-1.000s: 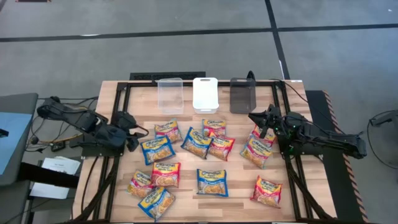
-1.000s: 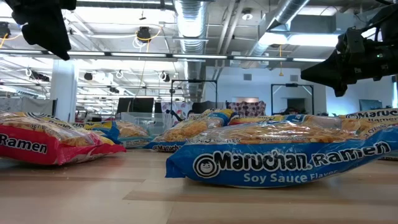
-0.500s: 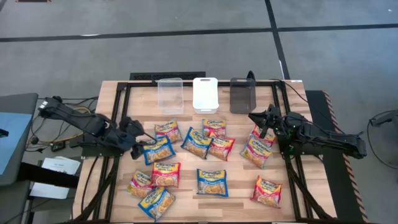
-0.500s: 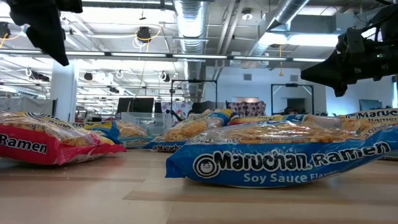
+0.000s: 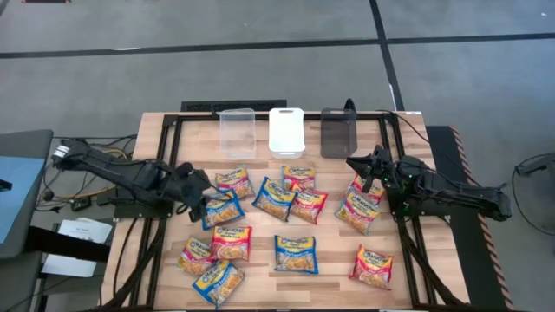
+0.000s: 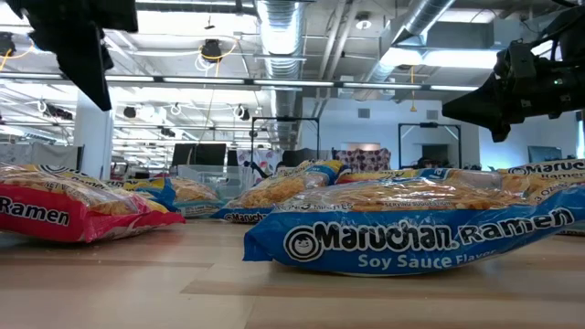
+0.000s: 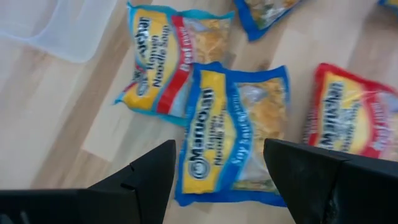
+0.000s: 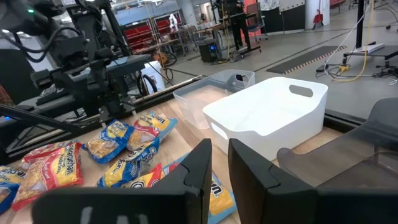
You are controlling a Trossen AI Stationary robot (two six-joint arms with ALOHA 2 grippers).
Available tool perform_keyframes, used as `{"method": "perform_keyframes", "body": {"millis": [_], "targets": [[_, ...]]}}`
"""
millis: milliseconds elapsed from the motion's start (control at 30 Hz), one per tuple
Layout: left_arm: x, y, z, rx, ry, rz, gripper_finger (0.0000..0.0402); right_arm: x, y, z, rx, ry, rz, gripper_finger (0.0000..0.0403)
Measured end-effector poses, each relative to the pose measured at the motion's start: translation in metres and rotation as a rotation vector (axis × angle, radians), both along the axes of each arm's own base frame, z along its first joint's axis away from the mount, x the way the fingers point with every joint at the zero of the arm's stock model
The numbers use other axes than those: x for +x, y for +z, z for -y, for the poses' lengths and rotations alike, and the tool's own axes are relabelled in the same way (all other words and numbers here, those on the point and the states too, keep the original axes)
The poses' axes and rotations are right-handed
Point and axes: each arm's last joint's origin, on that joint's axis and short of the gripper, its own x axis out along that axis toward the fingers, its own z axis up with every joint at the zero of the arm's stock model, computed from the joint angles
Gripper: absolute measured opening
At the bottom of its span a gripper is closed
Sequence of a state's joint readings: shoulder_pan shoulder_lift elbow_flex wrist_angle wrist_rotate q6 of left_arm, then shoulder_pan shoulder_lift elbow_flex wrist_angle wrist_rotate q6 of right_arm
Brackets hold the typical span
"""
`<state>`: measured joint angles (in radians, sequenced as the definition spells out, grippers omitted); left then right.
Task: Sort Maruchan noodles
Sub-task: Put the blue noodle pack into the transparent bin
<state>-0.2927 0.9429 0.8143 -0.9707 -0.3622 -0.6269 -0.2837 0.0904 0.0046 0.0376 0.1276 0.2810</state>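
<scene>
From where I stand, the packets nearest the front edge of the bench lie untouched: a blue soy sauce packet in the middle and a red packet to its left. Further in, the left gripper hangs with its jaws spread wide and empty right over a blue-and-yellow packet on the left part of the bench, which looks like the pick in hand. I'd want it dropped straight down so the jaws straddle that wrapper alone, since a red-striped packet overlaps its far corner and could easily be dragged along. Across the bench the right gripper waits above the packets on its side, jaws nearly together around nothing. At the far edge stand the clear bin, white bin and dark bin, all looking empty, so sorting has barely started.
</scene>
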Motion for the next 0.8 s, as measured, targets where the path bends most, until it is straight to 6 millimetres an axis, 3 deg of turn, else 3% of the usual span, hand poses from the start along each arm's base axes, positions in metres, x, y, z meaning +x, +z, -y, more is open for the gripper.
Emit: {"method": "perform_keyframes", "body": {"millis": [433,800], "targets": [[0.007,-0.004,-0.043,-0.075,0.006,-0.064,0.0235,0.000,0.000,0.000,0.000,0.000,0.000,0.0081],[0.006,-0.047,-0.056,-0.208,-0.007,-0.075,0.0235,0.000,0.000,0.000,0.000,0.000,0.000,0.0081]]}}
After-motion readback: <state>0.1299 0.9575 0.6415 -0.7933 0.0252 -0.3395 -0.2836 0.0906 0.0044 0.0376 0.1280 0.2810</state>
